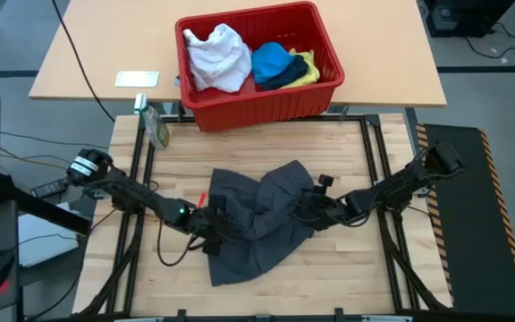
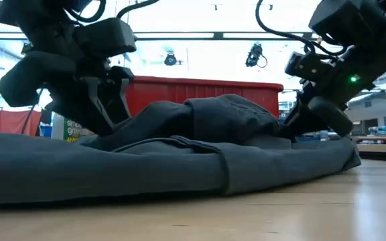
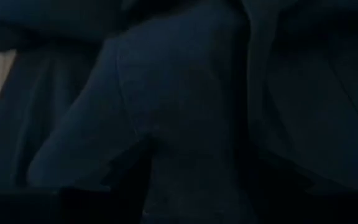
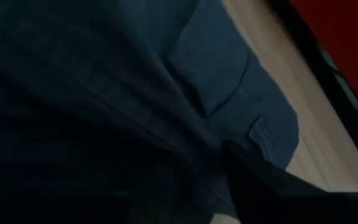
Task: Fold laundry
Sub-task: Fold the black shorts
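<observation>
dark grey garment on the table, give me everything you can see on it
The dark grey garment is soft cloth, crumpled and partly doubled over itself, lying on the wooden table in front of the red basket. A sewn patch like a pocket shows in the right wrist view. The left gripper presses at its left edge, the right gripper at its right; whether either holds cloth cannot be told.

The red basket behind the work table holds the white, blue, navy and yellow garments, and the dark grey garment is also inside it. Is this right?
Not quite. In the high view, the dark grey garment is not in the red basket; it lies crumpled on the wooden table, between the two arms. The white garment, blue garment, navy garment and yellow garment are in the basket.
</observation>
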Tool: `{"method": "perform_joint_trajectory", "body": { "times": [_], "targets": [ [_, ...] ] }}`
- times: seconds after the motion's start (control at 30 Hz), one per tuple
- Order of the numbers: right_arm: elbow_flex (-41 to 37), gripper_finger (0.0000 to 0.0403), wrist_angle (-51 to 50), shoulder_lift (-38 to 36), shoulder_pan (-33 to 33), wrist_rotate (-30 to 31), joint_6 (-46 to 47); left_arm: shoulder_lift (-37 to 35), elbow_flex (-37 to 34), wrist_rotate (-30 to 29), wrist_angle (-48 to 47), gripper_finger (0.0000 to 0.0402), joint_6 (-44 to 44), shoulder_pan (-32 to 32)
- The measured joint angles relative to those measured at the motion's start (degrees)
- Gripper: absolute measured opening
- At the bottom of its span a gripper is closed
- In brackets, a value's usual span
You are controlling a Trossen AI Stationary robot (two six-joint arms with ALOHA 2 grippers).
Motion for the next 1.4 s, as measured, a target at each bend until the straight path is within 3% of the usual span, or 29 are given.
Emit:
{"method": "perform_joint_trajectory", "body": {
  "times": [0.1, 0.17, 0.4, 0.53, 0.9, 1.03, 1.17, 1.33, 1.4],
  "targets": [
    [0.0, 0.0043, -0.4, -1.2, -0.8, -0.5, 0.3, -0.5, 0.0, 0.2, -1.1, 0.0235, -3.4, -1.0],
    [0.0, 0.0016, -0.9, -2.3, -1.6, -1.7, 0.6, -2.1, 0.0, 0.2, -3.4, 0.0235, -5.9, -1.7],
    [0.0, 0.001, -1.7, -7.8, -5.5, -3.5, 7.3, -7.2, 0.0, 0.3, -7.7, 0.0235, -12.7, -2.9],
    [0.0, 0.001, -1.5, -10.3, -8.9, -6.3, 8.5, -7.1, 0.0, 0.2, -4.7, 0.0236, -13.2, -3.0],
    [0.1, 0.001, 0.3, -10.8, -14.6, -12.9, 8.4, 1.9, 0.1, -0.6, 12.1, 0.0254, -6.5, -2.9],
    [0.1, 0.001, 0.5, -10.8, -14.6, -13.5, 8.3, 6.2, 0.1, -5.8, 13.2, 0.0248, -9.8, -2.0],
    [0.1, 0.001, 0.1, -10.9, -13.7, -13.5, 8.0, 8.7, 0.1, -10.3, 12.8, 0.0199, -17.5, -0.9],
    [0.1, 0.001, -0.6, -11.7, -11.4, -15.8, 0.4, 7.6, 1.0, -10.3, 8.3, 0.0052, -18.3, -1.3],
    [0.1, 0.001, -2.0, -12.2, -9.7, -16.4, -3.5, 6.0, 3.2, -10.4, 3.1, 0.0016, -18.1, -1.8]
  ]
}}
